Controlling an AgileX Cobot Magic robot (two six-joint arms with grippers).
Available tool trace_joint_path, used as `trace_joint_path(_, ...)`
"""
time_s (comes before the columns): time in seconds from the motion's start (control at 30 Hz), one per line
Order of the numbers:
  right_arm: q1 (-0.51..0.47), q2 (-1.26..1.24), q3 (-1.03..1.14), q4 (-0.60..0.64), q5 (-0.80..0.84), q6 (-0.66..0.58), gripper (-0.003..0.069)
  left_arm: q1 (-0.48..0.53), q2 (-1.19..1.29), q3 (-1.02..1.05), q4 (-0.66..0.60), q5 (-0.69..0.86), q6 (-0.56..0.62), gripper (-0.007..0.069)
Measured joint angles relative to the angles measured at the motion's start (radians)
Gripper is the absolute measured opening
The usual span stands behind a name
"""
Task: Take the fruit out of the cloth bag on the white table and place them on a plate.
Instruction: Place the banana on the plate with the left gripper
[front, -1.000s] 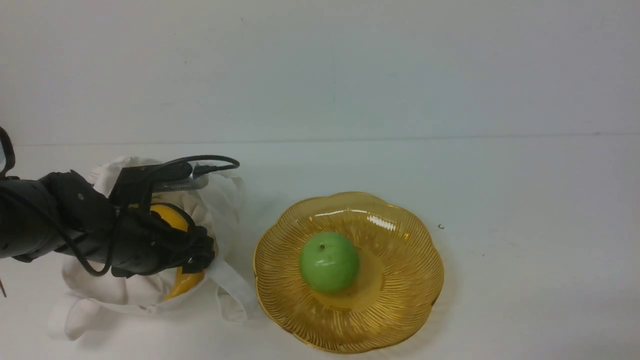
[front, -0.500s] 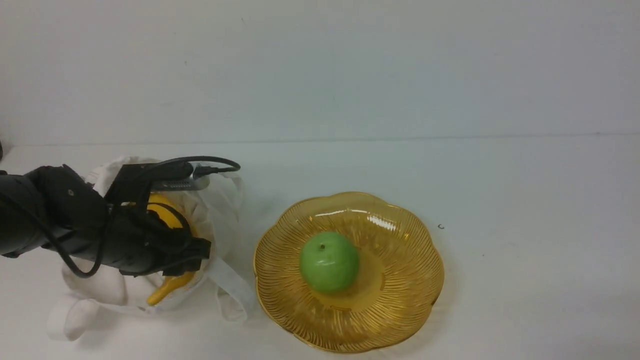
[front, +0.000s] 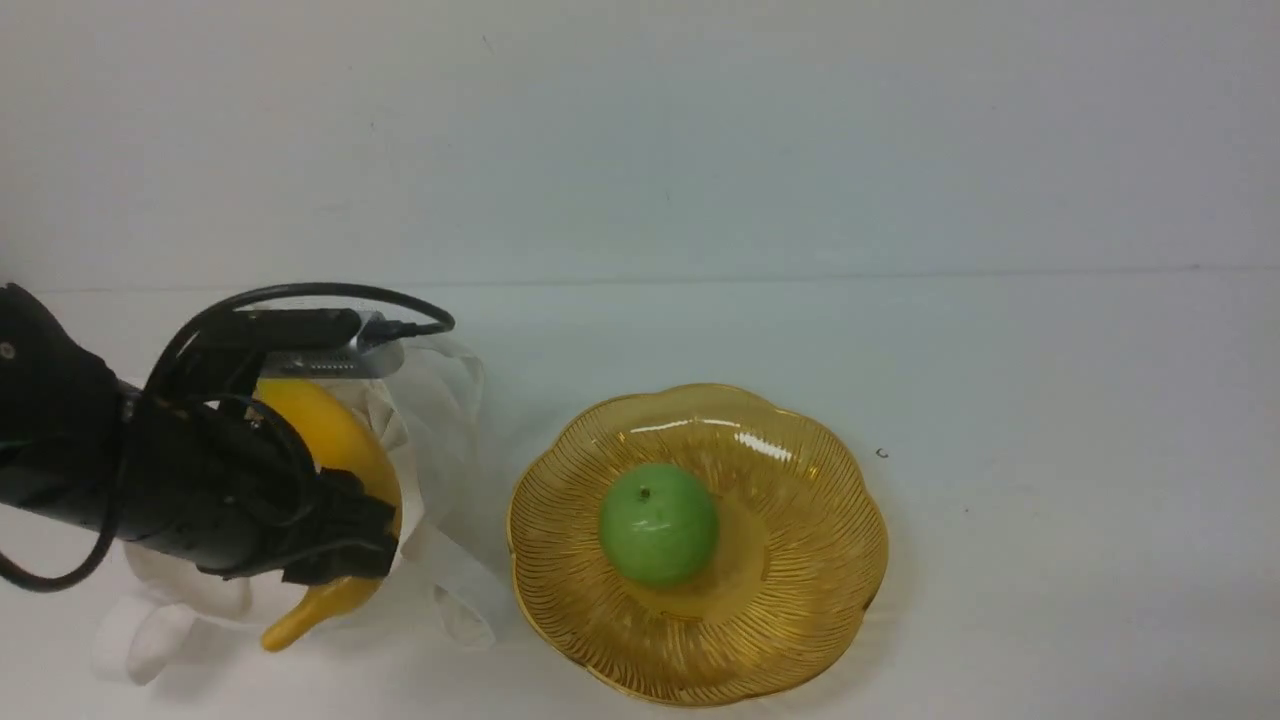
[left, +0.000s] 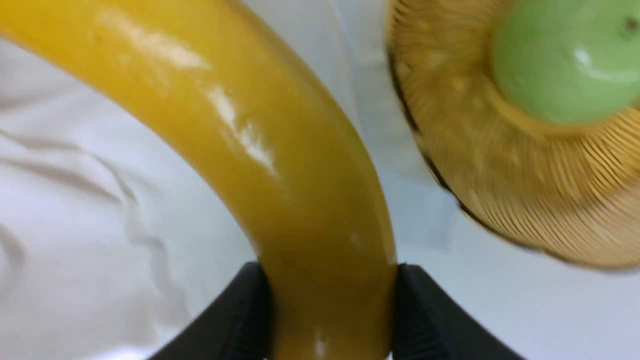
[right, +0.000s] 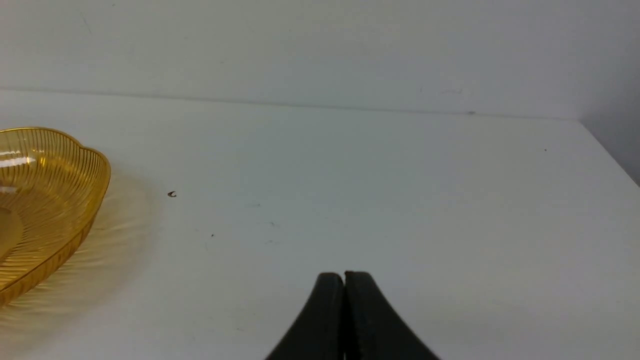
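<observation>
Front view, left edge: soft white cloth bag (front: 435, 430) slumped on the plain white table (front: 1050, 380).
Left gripper (left: 327, 320): jaws clamped on the glossy yellow curved banana (front: 335, 440), held over the bag.
Centre, near edge: ribbed amber glass plate (front: 800, 620) holding a round green apple (front: 658, 523).
Right gripper (right: 344, 280): closed tight, holding nothing.
Progress: banana grasped; carrying and placing remain.
</observation>
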Motion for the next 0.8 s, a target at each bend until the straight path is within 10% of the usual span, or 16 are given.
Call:
trace_joint_path(0.4,0.000,0.000,0.000,0.000,0.000,0.000,-0.0014,-0.047,-0.281,0.000,0.037,0.340,-0.180,0.0287)
trace_joint_path(0.8,0.000,0.000,0.000,0.000,0.000,0.000,-0.0014,-0.325,-0.348,0.000,-0.081,0.184,-0.163,0.0287)
